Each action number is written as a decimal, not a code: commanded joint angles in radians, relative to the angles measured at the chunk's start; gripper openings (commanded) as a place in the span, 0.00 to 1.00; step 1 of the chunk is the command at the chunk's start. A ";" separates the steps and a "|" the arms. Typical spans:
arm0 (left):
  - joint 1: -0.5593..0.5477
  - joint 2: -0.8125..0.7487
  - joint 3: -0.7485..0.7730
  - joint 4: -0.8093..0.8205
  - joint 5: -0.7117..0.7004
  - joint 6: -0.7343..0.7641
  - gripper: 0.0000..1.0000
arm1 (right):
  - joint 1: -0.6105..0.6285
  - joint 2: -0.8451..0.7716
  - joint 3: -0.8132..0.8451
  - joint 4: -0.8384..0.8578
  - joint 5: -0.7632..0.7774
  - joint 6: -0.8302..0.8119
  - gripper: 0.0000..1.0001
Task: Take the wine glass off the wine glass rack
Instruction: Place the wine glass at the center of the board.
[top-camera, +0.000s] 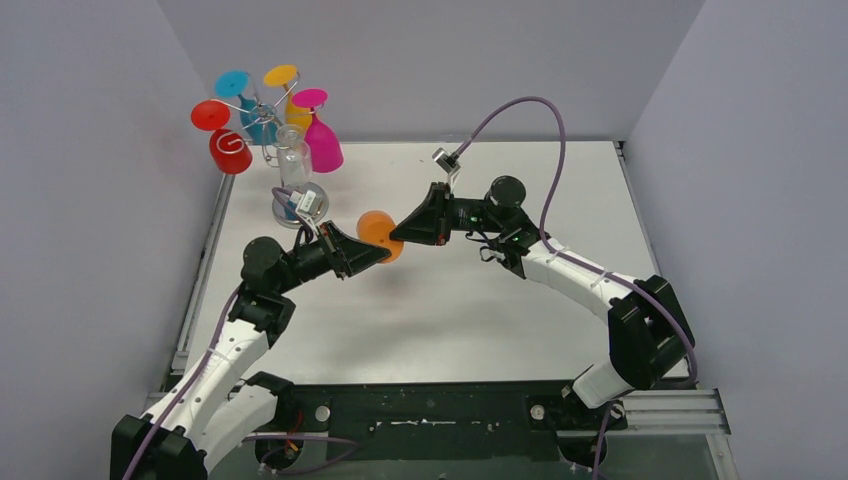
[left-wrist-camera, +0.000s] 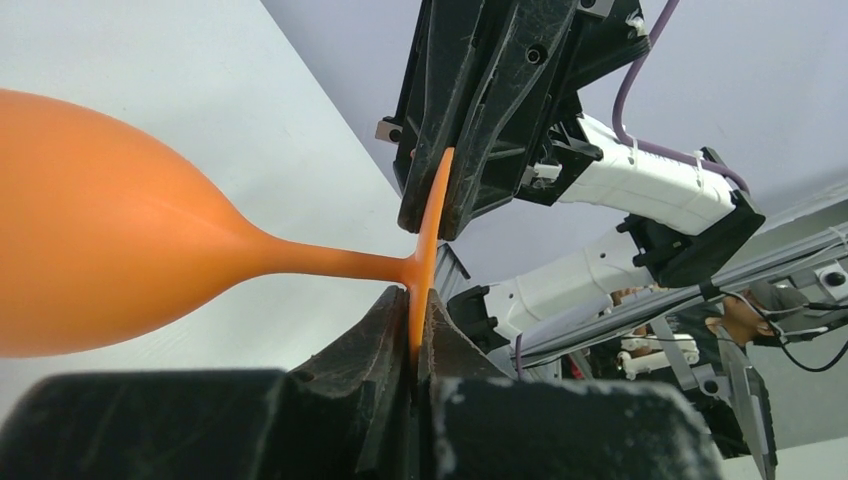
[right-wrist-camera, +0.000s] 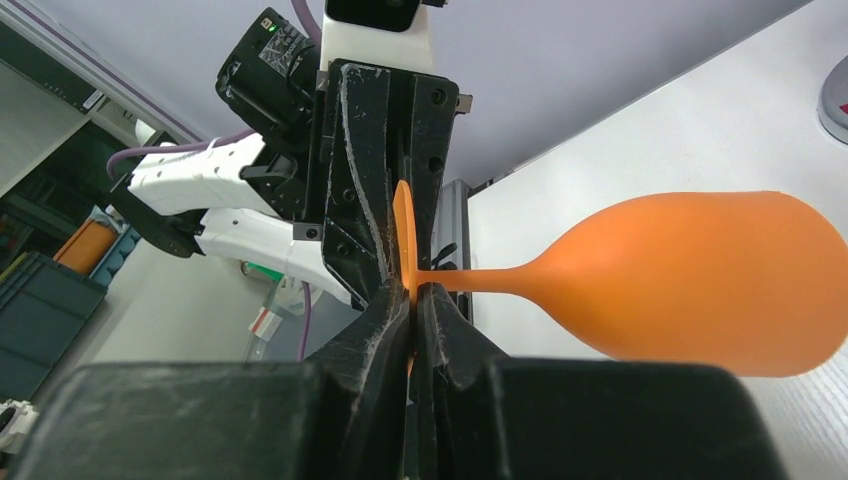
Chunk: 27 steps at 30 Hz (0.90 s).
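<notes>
An orange wine glass (top-camera: 378, 232) hangs upside down above the middle of the table, held by its flat foot from both ends. My left gripper (left-wrist-camera: 418, 300) is shut on one edge of the foot, with the bowl (left-wrist-camera: 120, 240) below it. My right gripper (right-wrist-camera: 412, 295) is shut on the opposite edge of the same foot, bowl (right-wrist-camera: 700, 280) below it. In the top view the left gripper (top-camera: 385, 255) and right gripper (top-camera: 395, 233) meet tip to tip. The wine glass rack (top-camera: 262, 112) stands at the back left corner, apart from the orange glass.
Several glasses hang upside down on the rack: red (top-camera: 225, 145), blue (top-camera: 250, 110), yellow (top-camera: 290, 95) and magenta. Grey walls close in the table on the left, back and right. A purple cable (top-camera: 520, 105) arcs above the right arm.
</notes>
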 joint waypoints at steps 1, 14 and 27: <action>-0.004 -0.026 0.019 0.017 -0.034 0.022 0.00 | 0.012 -0.017 0.023 0.111 -0.017 -0.009 0.00; -0.051 -0.174 0.011 -0.113 -0.088 0.357 0.00 | -0.067 -0.070 -0.034 0.057 0.118 0.008 0.70; -0.150 -0.107 -0.065 -0.140 -0.066 0.805 0.00 | -0.282 -0.160 -0.133 -0.088 0.225 0.110 0.76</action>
